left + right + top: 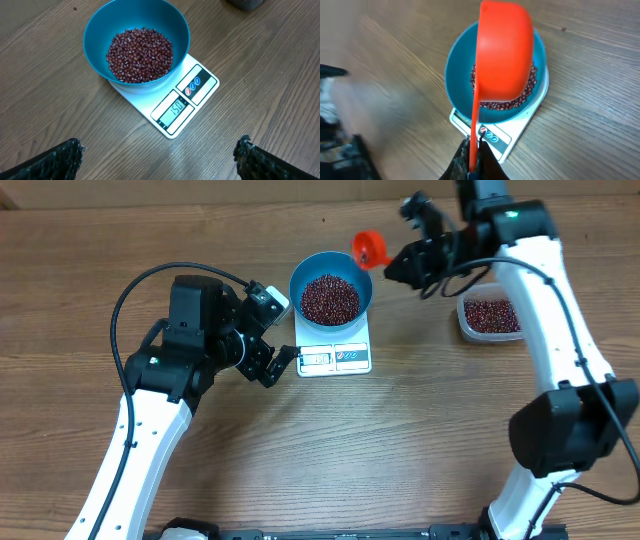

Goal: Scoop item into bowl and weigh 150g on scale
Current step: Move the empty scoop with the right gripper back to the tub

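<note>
Two grippers, two jobs. My right gripper (475, 167) is pinching tight on the handle of the orange scoop (505, 50), holding it above the far edge of the blue bowl (97, 40). My left gripper (157, 150) is gaping wide and empty, hovering near the white scale (207, 82). The beans (140, 55) are sitting heaped in that bowl, on the scale, display showing 150. More are lying in the clear tub (462, 320) on my right.

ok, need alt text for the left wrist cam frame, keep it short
A blue bowl holding a heap of dark red-brown beans sits on a white kitchen scale whose display appears to read 150, on a wooden table. The left tool is open and holds nothing, its dark fingertips at the bottom corners.
</note>
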### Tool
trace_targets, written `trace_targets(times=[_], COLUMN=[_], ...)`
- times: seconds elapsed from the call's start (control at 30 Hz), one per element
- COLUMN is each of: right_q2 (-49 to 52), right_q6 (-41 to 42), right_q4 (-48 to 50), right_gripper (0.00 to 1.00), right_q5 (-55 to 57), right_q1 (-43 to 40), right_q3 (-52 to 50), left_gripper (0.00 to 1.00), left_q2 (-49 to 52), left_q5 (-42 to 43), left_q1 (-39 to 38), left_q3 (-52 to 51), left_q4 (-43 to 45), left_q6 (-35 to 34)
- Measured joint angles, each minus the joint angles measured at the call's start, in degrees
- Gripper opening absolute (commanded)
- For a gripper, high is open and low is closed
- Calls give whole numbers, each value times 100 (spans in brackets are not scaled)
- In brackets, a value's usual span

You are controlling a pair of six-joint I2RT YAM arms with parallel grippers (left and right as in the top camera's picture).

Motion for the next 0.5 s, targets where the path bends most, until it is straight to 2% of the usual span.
trace_targets(times=[0.23,0.5], right_q2=[-271,-461], right_q6=[13,-72], right_q4=[-396,-1141], right_gripper=[4,4], right_q5=[-632,-761], right_q1=[-905,-2035], right_q3=[0,0], left_gripper=[100,100], left_q2=[0,0], left_q5=[0,0], left_q1=[0,0], left_q3=[0,0], left_q4=[0,0], left_q6=[0,0])
